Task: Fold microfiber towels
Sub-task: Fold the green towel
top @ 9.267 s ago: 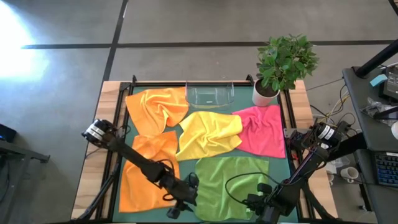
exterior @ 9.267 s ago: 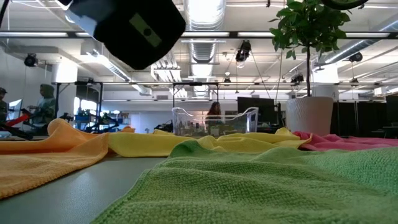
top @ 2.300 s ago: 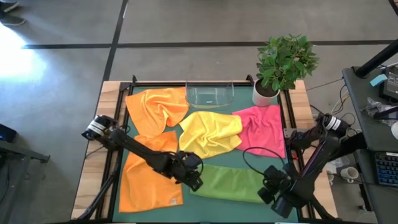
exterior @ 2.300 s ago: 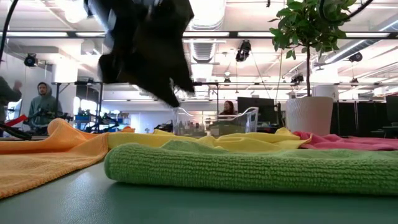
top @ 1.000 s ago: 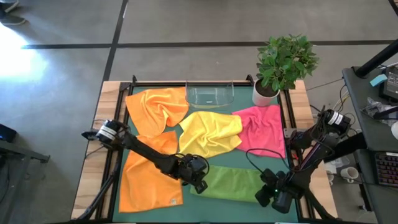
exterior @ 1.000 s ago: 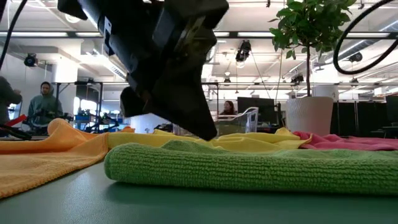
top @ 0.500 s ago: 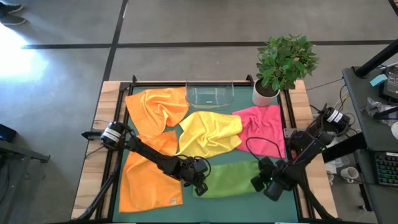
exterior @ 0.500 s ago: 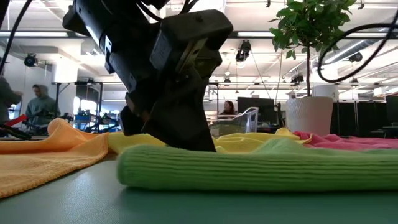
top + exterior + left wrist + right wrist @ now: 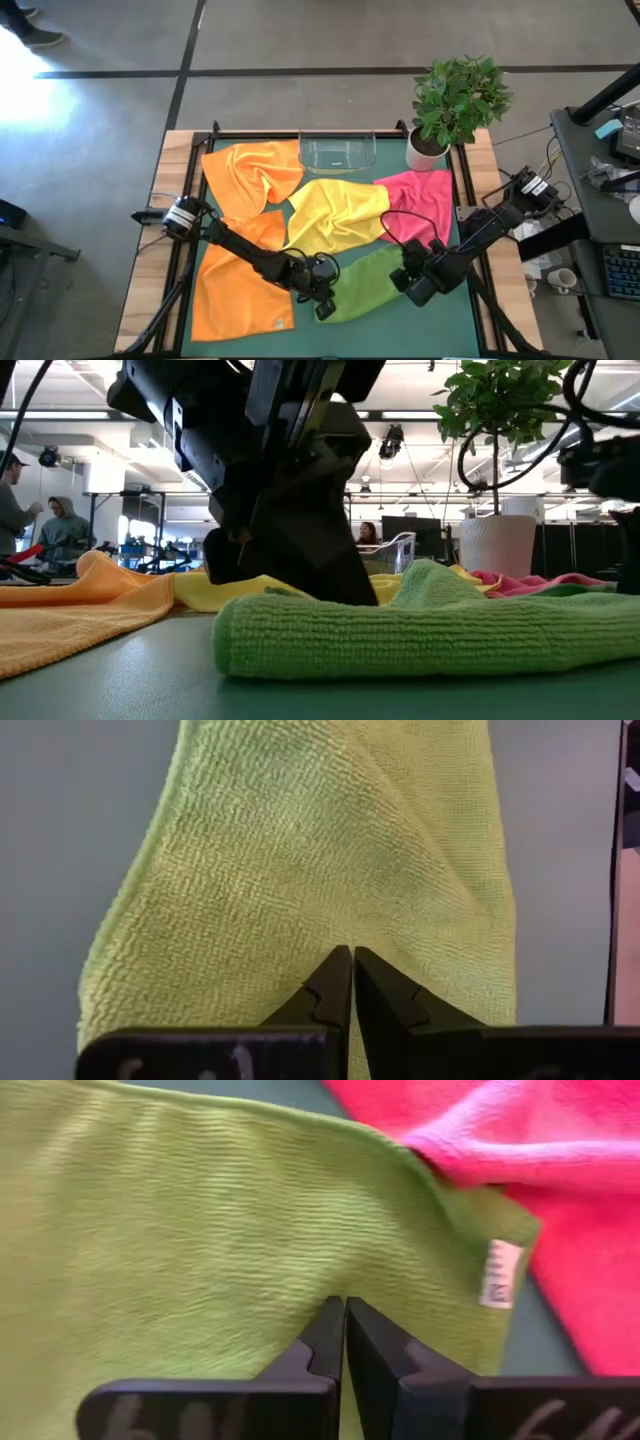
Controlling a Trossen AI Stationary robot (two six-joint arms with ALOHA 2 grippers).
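The lime green towel (image 9: 365, 288) lies folded into a strip on the green mat near the front edge, slanting up to the right. A hump (image 9: 430, 575) stands behind its middle. My left gripper (image 9: 325, 306) is shut at the strip's left end. My right gripper (image 9: 400, 278) is shut at its right end, beside the hot pink towel (image 9: 425, 205). The yellow towel (image 9: 335, 215) and two orange towels (image 9: 250, 170) (image 9: 240, 285) lie spread behind and to the left. My left gripper sets its shut fingertips (image 9: 352, 960) on the top face of the green strip near its left end (image 9: 330, 910), slanting down from the table's left. Whether any cloth is pinched between them, I cannot tell. The strip lies on the mat there. My right gripper has its shut fingertips (image 9: 345, 1310) on the strip's right end (image 9: 300, 1270), a little in from the corner with the white label (image 9: 497, 1275). It comes steeply from above and the right. That corner lies over the pink towel's edge. How many layers it has is hidden.
A clear plastic tray (image 9: 338, 152) stands at the far edge and a potted plant (image 9: 450, 105) at the far right corner. Bare mat (image 9: 440, 325) shows at the front right. People stand in the room beyond, at the low view's left.
My right gripper has swung toward the table's left and far side, staying shut, and the green strip's right end has gone with it. The strip is now shorter and slanted, with a hump risen behind it, and its left end has slid a little to the right.
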